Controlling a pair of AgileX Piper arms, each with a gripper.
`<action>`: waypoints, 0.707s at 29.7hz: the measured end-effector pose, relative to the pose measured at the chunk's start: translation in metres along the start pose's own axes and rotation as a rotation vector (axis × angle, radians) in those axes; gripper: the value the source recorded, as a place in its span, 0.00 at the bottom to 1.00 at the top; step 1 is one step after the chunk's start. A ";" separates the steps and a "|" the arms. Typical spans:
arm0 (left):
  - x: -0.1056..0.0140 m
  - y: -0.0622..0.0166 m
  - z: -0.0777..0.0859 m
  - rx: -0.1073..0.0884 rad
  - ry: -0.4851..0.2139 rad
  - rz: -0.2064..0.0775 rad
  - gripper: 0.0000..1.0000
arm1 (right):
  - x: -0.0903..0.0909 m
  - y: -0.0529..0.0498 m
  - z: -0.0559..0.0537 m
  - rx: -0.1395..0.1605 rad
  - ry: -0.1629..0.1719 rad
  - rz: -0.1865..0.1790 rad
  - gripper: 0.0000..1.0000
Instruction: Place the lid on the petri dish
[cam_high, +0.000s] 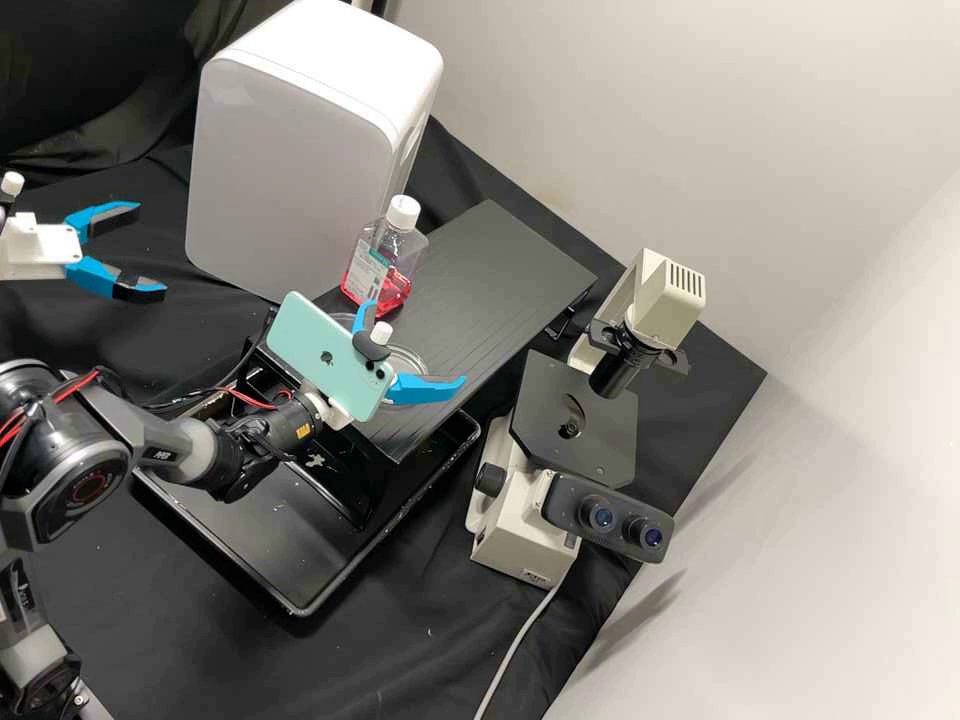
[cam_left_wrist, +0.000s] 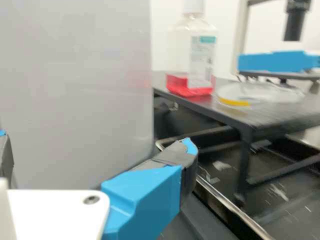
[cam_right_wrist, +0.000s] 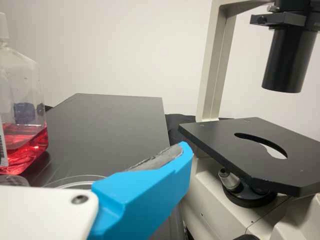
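A clear round petri dish lies on the black raised platform, near its front corner. In the left wrist view the dish holds a yellowish layer, and a clear cover seems to rest on it. My right gripper hangs just above the dish, open, with one blue finger on each side. One of its fingers reaches over the dish's clear rim. My left gripper is open and empty, far off beside the white box, and one of its fingers is close to that box.
A tall white box stands at the back left. A bottle of red liquid sits on the platform just behind the dish. A microscope stands to the right. A black tray lies under the platform.
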 end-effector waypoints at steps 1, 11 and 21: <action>-0.002 -0.0013 0.003 0.002 -0.008 -0.003 1.00 | 0.000 0.000 0.000 0.000 0.000 0.000 1.00; -0.019 -0.0184 0.028 0.073 -0.111 -0.076 1.00 | 0.000 0.000 0.000 0.000 0.000 0.000 1.00; -0.023 -0.0238 0.038 0.079 -0.134 -0.094 1.00 | 0.000 0.000 0.000 0.000 0.000 0.000 1.00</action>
